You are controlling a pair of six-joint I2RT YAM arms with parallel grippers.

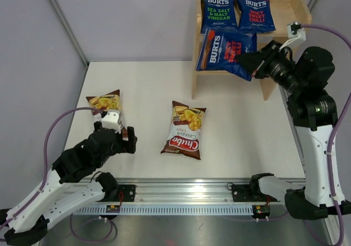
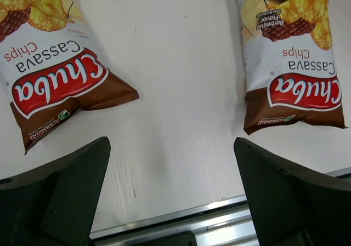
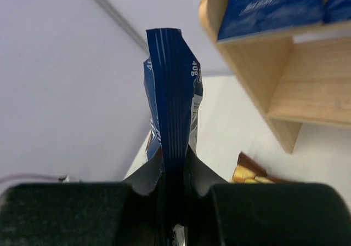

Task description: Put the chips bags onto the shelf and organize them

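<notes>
The right claw is clamped on a BURTS bag, holding it tilted before the lower tier of the shelf; two more BURTS bags stand on the top tier. The left claw gapes empty over the table, well left of the shelf, where both Chuba bags lie flat.

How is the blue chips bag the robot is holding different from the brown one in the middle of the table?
The blue bag says BURTS; the brown bag says Chuba and pictures yellow chips. The blue bag is pinched by the right arm's fingers and held up near the shelf; the brown bag lies flat on the table with nothing touching it. The brown bag looks longer. Both are glossy chips bags.
</notes>
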